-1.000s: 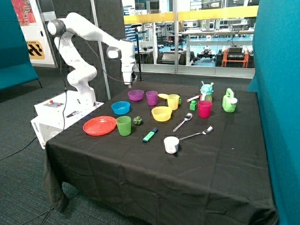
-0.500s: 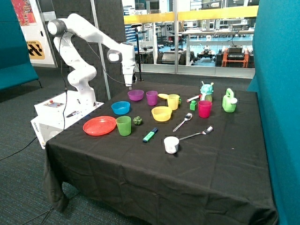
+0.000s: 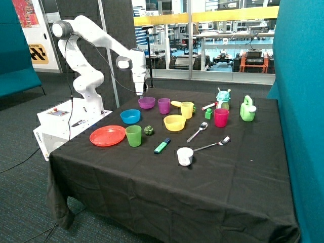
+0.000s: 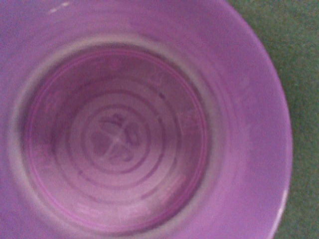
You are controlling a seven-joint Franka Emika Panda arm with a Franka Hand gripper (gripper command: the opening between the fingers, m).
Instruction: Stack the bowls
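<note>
The purple bowl [image 3: 147, 103] stands at the back of the table next to a purple cup [image 3: 164, 105]. The blue bowl [image 3: 130, 116] stands in front of it, near the table's edge by the robot base. The yellow bowl [image 3: 174, 122] stands near the middle of the table. All three bowls stand apart from each other. My gripper [image 3: 140, 91] hangs just above the purple bowl's rim on the side toward the robot base. In the wrist view the inside of the purple bowl [image 4: 119, 134] fills almost the whole picture, very close.
A red-orange plate [image 3: 107, 135] and a green cup [image 3: 133, 135] stand near the front. Also on the black cloth are a yellow cup [image 3: 187, 109], a pink cup [image 3: 220, 117], a white cup [image 3: 185, 156], a spoon, a fork, a green marker [image 3: 162, 146] and green toys [image 3: 247, 109].
My gripper has come down and slightly toward the purple bowl over the last second. The bowls and other things have not moved.
</note>
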